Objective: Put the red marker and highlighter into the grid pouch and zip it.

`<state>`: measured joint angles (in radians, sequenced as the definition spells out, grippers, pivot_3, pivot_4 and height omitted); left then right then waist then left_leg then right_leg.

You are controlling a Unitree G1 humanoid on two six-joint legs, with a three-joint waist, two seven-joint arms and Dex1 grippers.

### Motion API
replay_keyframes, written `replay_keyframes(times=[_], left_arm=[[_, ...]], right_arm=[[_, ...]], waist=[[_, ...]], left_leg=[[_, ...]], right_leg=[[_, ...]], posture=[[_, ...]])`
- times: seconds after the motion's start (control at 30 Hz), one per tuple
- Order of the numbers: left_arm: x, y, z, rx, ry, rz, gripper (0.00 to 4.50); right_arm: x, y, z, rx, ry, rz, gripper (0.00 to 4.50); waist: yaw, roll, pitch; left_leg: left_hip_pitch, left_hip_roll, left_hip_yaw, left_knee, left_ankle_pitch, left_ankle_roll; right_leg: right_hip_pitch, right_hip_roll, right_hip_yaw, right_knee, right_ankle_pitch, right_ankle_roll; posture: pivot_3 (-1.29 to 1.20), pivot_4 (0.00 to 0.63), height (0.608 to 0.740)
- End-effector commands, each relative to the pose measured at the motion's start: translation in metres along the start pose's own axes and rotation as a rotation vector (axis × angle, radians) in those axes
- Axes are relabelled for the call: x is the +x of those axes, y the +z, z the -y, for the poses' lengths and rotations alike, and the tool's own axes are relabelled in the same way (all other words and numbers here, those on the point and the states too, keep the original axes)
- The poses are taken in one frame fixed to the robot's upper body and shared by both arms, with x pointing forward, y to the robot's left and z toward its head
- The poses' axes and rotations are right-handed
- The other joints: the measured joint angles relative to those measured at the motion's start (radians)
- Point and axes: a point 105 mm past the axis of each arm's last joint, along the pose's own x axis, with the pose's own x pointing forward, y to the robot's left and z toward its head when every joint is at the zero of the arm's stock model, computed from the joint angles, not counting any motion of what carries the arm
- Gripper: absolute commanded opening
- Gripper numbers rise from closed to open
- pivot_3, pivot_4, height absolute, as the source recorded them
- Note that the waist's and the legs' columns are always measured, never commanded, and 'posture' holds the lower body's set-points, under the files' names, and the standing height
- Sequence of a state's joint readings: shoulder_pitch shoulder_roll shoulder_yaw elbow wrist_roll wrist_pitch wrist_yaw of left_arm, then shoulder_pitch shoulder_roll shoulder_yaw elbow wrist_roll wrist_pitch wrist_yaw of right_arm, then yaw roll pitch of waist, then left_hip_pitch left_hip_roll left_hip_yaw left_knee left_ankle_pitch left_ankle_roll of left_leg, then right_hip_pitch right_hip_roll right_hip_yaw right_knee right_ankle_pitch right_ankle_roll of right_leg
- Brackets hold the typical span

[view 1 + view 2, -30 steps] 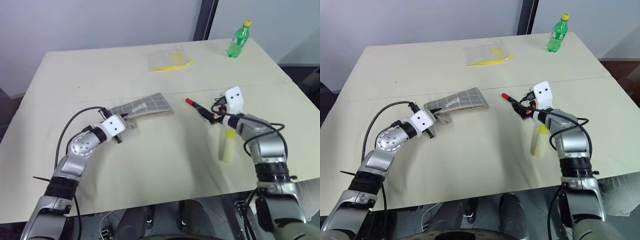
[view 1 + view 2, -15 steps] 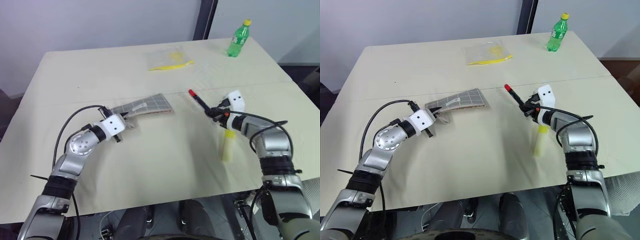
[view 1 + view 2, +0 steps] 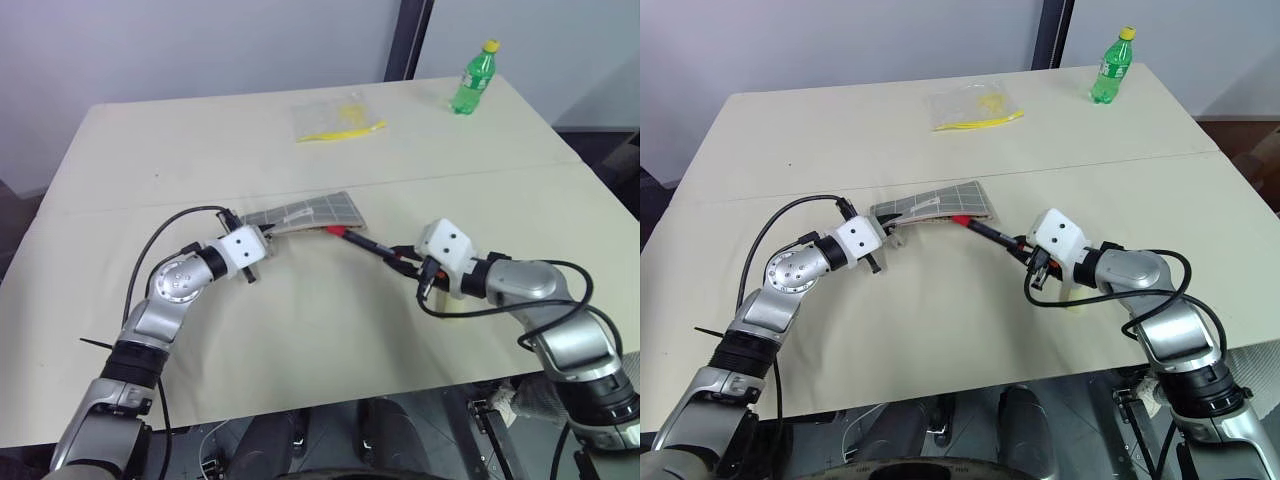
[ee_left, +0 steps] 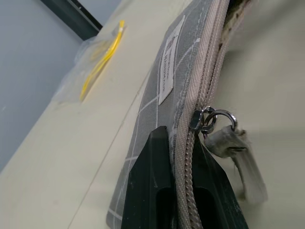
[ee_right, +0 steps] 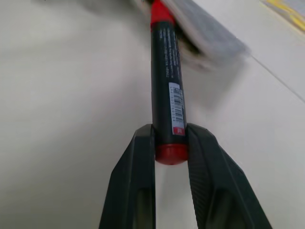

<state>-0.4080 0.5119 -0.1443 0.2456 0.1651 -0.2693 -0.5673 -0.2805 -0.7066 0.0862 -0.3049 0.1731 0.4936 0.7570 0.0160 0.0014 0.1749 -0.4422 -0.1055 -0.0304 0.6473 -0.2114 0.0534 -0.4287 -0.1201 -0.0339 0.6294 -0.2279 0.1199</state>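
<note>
Near the counter's middle, my right tool point(image 3: 1024, 252) pinches the red marker point(image 3: 985, 231) by its tail, long axis aimed at the open end of the grid pouch point(image 3: 936, 204), which my left tool point(image 4: 183, 191) clamps shut on at its zipper edge.

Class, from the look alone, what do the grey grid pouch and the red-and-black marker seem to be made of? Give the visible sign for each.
Grey grid pouch: probably woven fabric, matte, with a stitched white label, coil zipper and metal pull ring. Red-and-black marker: likely hard plastic, smooth and slightly glossy, with a printed barcode sticker.
</note>
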Motion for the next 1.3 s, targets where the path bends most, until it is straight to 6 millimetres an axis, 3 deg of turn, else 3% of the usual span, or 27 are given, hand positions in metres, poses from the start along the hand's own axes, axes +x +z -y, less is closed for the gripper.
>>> replay_keyframes(times=[0.03, 0.27, 0.67, 0.8, 0.9, 0.93, 1.03, 1.1, 1.13, 1.3], left_arm=[[0.001, 0.015, -0.003, 0.022, 0.001, 0.054, 0.00], [0.006, 0.028, 0.008, 0.095, -0.063, 0.084, 0.00], [0.022, 0.060, 0.017, 0.140, -0.172, 0.166, 0.00], [0.022, 0.068, 0.018, 0.123, -0.178, 0.198, 0.00], [0.018, 0.061, 0.016, 0.119, -0.167, 0.179, 0.00], [0.016, 0.058, 0.014, 0.116, -0.158, 0.169, 0.00], [0.014, 0.053, 0.013, 0.112, -0.154, 0.151, 0.00], [0.013, 0.050, 0.012, 0.124, -0.154, 0.142, 0.00], [0.012, 0.049, 0.011, 0.115, -0.145, 0.139, 0.00], [0.010, 0.045, 0.011, 0.098, -0.128, 0.132, 0.00]], right_arm=[[0.001, 0.011, 0.007, -0.045, -0.037, 0.044, 0.38], [0.014, 0.008, 0.008, -0.167, -0.018, -0.039, 0.38], [0.077, 0.054, -0.024, -0.508, 0.071, -0.047, 0.38], [0.081, 0.064, -0.029, -0.593, 0.075, 0.028, 0.38], [0.071, 0.062, -0.023, -0.608, 0.043, 0.091, 0.38], [0.065, 0.061, -0.018, -0.597, 0.018, 0.111, 1.42], [0.051, 0.052, -0.016, -0.577, 0.011, 0.121, 2.73], [0.039, 0.048, -0.015, -0.536, -0.005, 0.131, 3.83], [0.031, 0.051, -0.016, -0.449, -0.021, 0.163, 4.28], [0.000, 0.051, -0.029, 0.063, -0.079, 0.230, 4.28]], waist=[[0.000, 0.000, 0.000], [-0.002, 0.000, 0.000], [-0.002, 0.000, 0.000], [-0.003, 0.000, 0.000], [-0.002, 0.000, 0.000], [-0.002, 0.000, 0.000], [-0.003, 0.000, 0.000], [-0.002, 0.000, 0.000], [-0.002, 0.000, 0.000], [-0.001, 0.000, 0.000]], left_leg=[[0.000, 0.000, 0.000, 0.000, 0.000, 0.000], [0.000, 0.000, 0.000, 0.000, 0.000, 0.000], [0.000, -0.002, 0.000, 0.000, 0.000, 0.000], [0.000, -0.002, 0.000, 0.000, 0.000, 0.001], [0.000, -0.002, 0.000, 0.000, 0.000, 0.000], [0.000, -0.002, 0.000, 0.000, 0.000, 0.000], [0.000, -0.002, -0.001, 0.000, 0.000, 0.000], [0.000, -0.002, -0.001, 0.000, 0.000, 0.000], [0.000, -0.002, -0.001, 0.000, 0.000, 0.000], [0.000, 0.000, -0.001, 0.000, 0.000, 0.000]], right_leg=[[0.000, 0.000, 0.000, 0.000, 0.000, 0.001], [0.001, 0.000, 0.000, 0.000, 0.001, 0.001], [-0.003, 0.001, 0.000, 0.001, 0.001, 0.001], [-0.003, 0.001, 0.000, 0.001, 0.001, 0.001], [-0.003, 0.002, 0.000, 0.001, 0.001, 0.001], [-0.003, 0.002, 0.000, 0.001, 0.001, 0.001], [-0.001, 0.002, 0.000, 0.001, 0.001, 0.001], [0.000, 0.002, 0.001, 0.001, 0.001, 0.001], [0.000, 0.002, 0.001, 0.001, 0.001, 0.001], [0.000, 0.002, 0.001, 0.001, 0.001, 0.001]], posture=[[0.00, 0.150, 0.740], [0.00, 0.150, 0.740], [0.00, 0.150, 0.740], [0.00, 0.150, 0.740], [0.00, 0.150, 0.740], [0.00, 0.150, 0.740], [0.00, 0.150, 0.740], [0.00, 0.150, 0.740], [0.00, 0.150, 0.740], [0.00, 0.150, 0.740]])
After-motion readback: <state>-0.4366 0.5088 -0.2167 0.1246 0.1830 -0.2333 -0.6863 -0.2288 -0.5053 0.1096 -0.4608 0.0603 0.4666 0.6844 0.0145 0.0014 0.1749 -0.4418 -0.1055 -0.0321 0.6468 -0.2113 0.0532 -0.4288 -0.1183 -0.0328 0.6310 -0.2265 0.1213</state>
